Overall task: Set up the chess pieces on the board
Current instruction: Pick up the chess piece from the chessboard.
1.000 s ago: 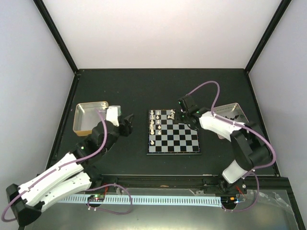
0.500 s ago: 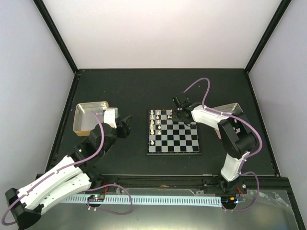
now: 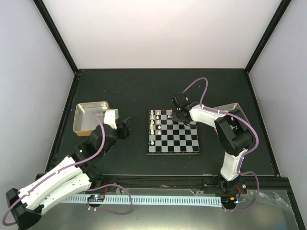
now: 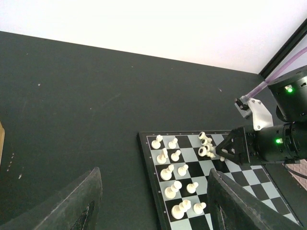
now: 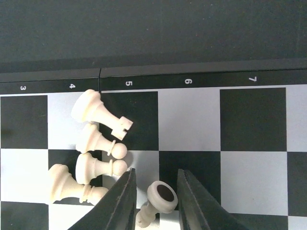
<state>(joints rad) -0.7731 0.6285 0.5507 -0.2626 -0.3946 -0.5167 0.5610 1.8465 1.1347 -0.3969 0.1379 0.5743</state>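
Observation:
The board [image 3: 184, 139] lies mid-table. Cream-white chess pieces [image 3: 153, 125] stand in two columns along its left side, also in the left wrist view [image 4: 173, 178]. Several more lie toppled at the far edge [image 5: 98, 139], among them a rook [image 5: 98, 112]. My right gripper [image 3: 178, 116] is low over that edge, open. One toppled piece [image 5: 160, 197] lies between its fingers [image 5: 192, 201], with a gap to the left finger. My left gripper [image 3: 125, 125] is open and empty left of the board, which it sees ahead [image 4: 189, 154]. No black pieces show.
A gold metal tray [image 3: 90, 116] sits at the left behind my left gripper. A pinkish tray [image 3: 231, 111] sits at the right behind the right arm. Black frame posts and pale walls bound the dark table.
My right gripper has come down at the board's far edge to the toppled pieces. My left arm has drawn back slightly toward the near left.

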